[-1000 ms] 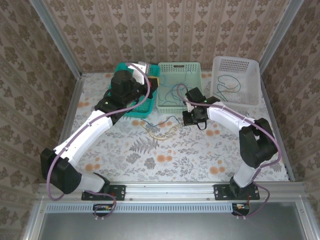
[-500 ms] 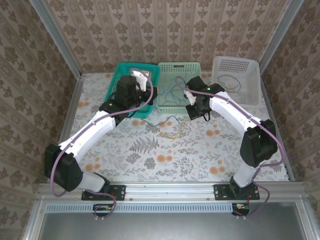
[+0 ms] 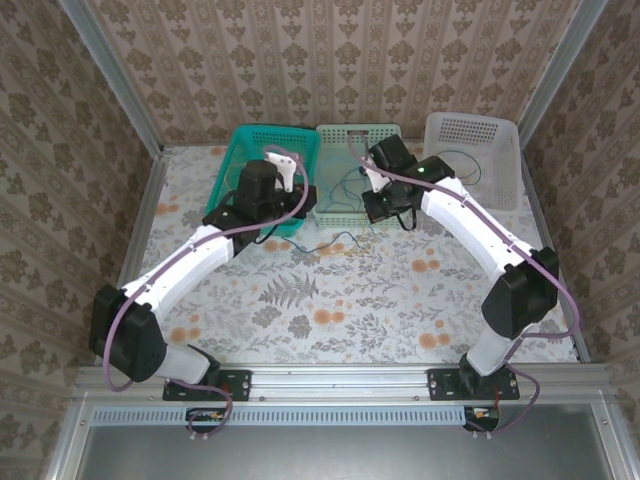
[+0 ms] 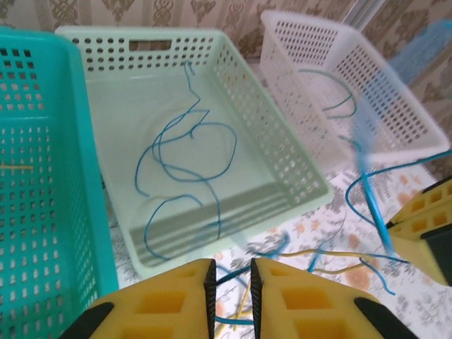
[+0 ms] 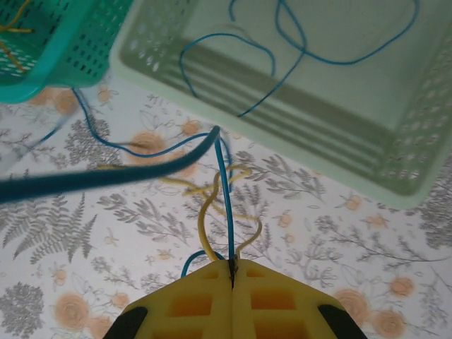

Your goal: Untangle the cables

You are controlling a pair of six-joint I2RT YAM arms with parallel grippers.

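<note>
Three baskets [image 3: 335,130] beyond the tangled cables [image 3: 335,241]

we are looking at a robot test cell, a lab rig dressed up like a room. damask wallpaper panels [image 3: 330,60] stand as thin walls inside bare aluminium posts [image 3: 115,80], and a floral cloth [image 3: 330,300] covers the table. the left arm [image 3: 180,270] and right arm [image 3: 480,225] are bolted to a metal rail [image 3: 340,382] at the near edge.

Baskets [image 3: 340,129] and cables [image 3: 335,240] crowd the far table [image 3: 330,330]; near half free.
</note>
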